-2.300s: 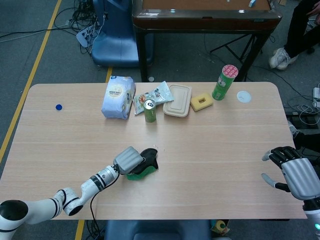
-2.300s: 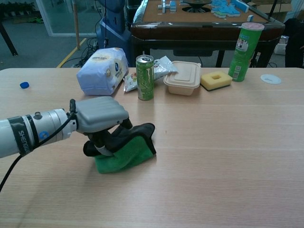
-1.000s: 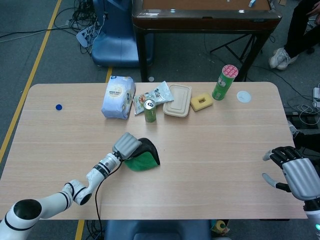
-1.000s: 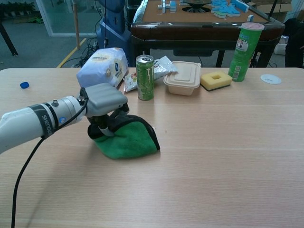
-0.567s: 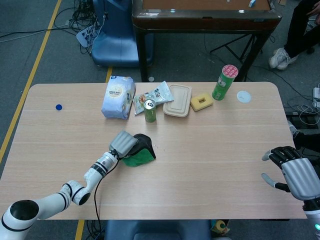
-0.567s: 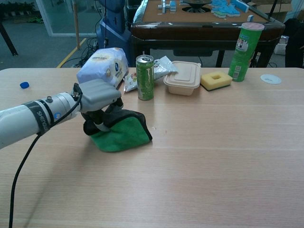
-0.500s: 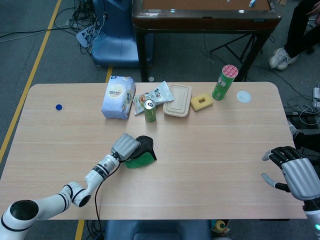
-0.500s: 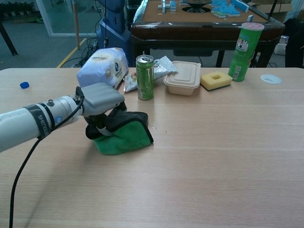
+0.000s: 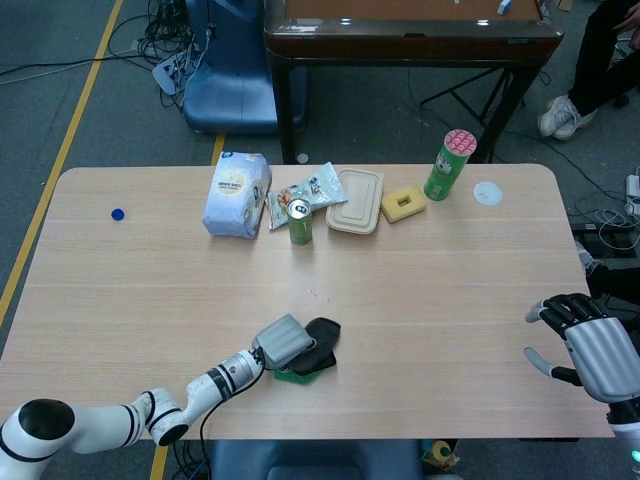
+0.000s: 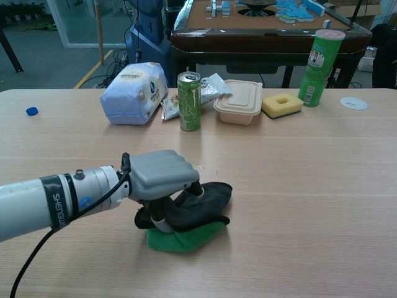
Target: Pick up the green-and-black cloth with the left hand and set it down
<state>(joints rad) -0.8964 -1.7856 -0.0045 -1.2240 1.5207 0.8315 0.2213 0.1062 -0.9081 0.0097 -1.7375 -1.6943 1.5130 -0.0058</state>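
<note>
The green-and-black cloth (image 9: 318, 352) (image 10: 197, 218) lies bunched on the table near its front edge, black side up with green showing underneath. My left hand (image 9: 285, 342) (image 10: 158, 174) sits on top of its left part and grips it, fingers curled down into the fabric. Off the table's right front corner, my right hand (image 9: 588, 345) hangs with its fingers apart and nothing in it; the chest view does not show it.
Along the far side stand a white-blue bag (image 9: 237, 194), a green can (image 9: 299, 222), a snack packet (image 9: 317, 188), a beige lidded box (image 9: 357, 201), a yellow sponge (image 9: 403, 204) and a green tube (image 9: 450, 165). A blue cap (image 9: 117, 214) lies far left.
My left hand has carried the cloth from the table's middle toward the front edge and to the right. The cloth now shows more black. The right hand has not moved.
</note>
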